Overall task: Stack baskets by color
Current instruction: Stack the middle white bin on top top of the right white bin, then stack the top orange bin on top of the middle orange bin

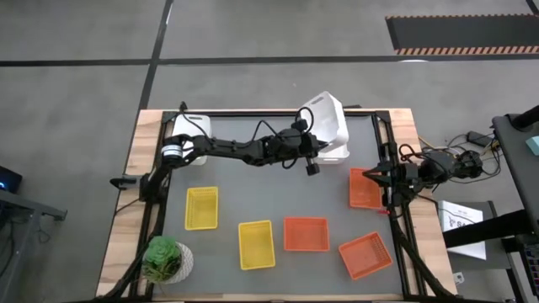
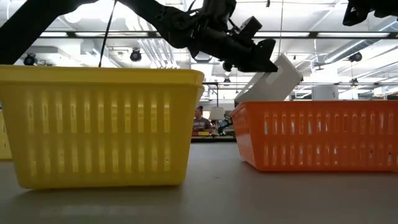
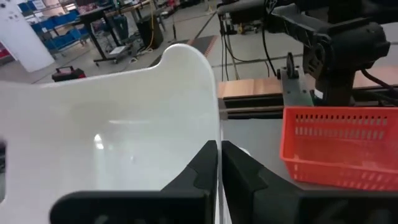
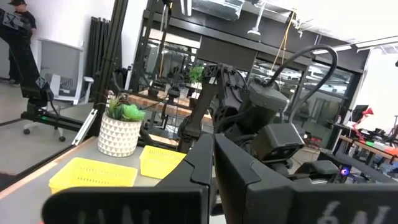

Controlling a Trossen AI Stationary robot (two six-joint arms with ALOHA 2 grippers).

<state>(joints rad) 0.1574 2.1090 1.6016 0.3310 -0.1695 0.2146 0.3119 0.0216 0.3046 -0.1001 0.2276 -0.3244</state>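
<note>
on the grey table we see our left tool pinching the rim of a tilted white basket, raised over another white one near the far edge. it looks light, stiff and slick; the thin rim suits gripping. our right tool waits pressed together. no readable writing.

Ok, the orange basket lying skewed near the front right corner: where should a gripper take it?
Take the skewed orange basket by one long rim wall, coming straight down from above. It sits open side up with thin mesh walls and clear table around it, so fingers can straddle the rim.
</note>
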